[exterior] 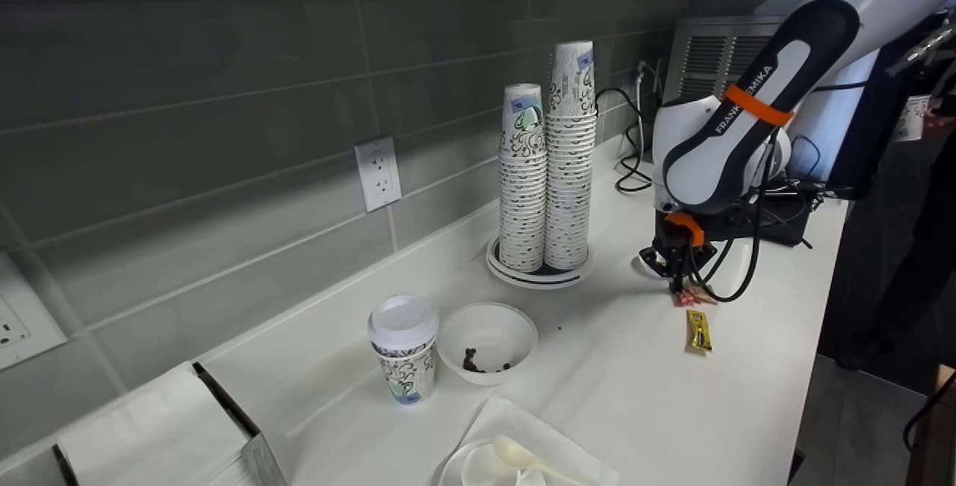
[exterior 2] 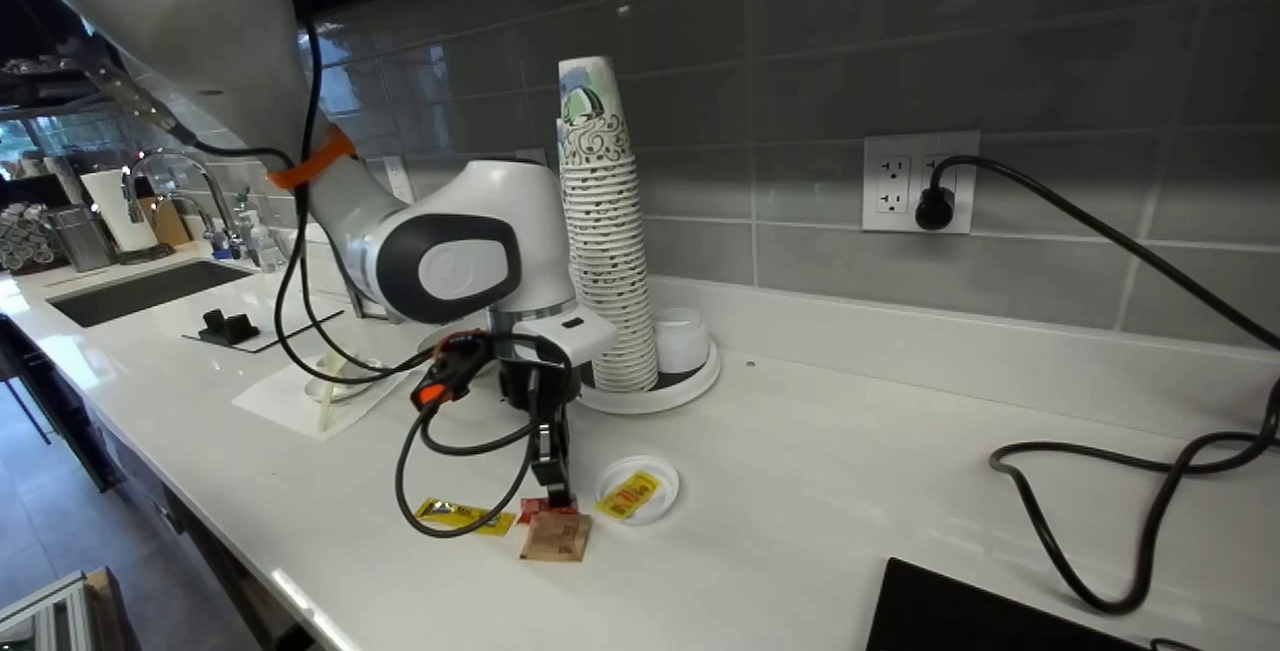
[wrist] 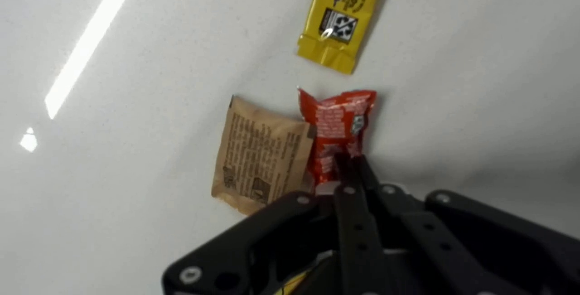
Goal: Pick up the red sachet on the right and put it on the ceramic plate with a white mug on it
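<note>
The red sachet (wrist: pixel 333 123) lies on the white counter, partly against a tan packet (wrist: pixel 263 157). My gripper (wrist: pixel 351 159) points down with its fingertips together on the sachet's near right part, pinching it. In an exterior view the gripper (exterior 2: pixel 558 499) is at counter height on the red sachet (exterior 2: pixel 533 509). A short white cup with blue-green markings (exterior: pixel 407 378), matching the stacked paper cups, stands lidded on the counter. A white plate (exterior: pixel 450 469) on a napkin is cut off at the bottom edge; it holds a round white piece and a spoon (exterior: pixel 511 452).
A yellow packet (wrist: pixel 340 18) lies just beyond the sachet. A small white dish (exterior 2: pixel 669 481) with another yellow packet (exterior 2: pixel 628 495) stands beside the gripper. Tall paper cup stacks (exterior: pixel 567 172) stand by the wall. A white bowl (exterior: pixel 515 329) is beside the lidded cup.
</note>
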### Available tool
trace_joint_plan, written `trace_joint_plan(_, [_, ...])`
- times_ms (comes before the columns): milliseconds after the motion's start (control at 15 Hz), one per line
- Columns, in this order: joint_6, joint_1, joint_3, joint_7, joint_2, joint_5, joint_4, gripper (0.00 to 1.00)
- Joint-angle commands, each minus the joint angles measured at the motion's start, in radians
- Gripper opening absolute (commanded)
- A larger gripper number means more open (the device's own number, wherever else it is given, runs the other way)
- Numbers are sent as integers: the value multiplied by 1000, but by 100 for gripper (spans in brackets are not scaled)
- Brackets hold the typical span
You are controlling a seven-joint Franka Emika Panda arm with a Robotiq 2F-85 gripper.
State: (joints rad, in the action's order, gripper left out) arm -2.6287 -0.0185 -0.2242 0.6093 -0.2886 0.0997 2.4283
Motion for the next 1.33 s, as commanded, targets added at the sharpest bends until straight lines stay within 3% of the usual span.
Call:
trace_joint_plan(0, [-10, 14, -15, 21, -6, 5, -10, 1])
trace_joint_plan(867, [-8, -49, -33, 21, 229, -16, 49, 0])
trace_joint_plan(1267, [-19, -109, -29, 117, 325, 11, 84, 0])
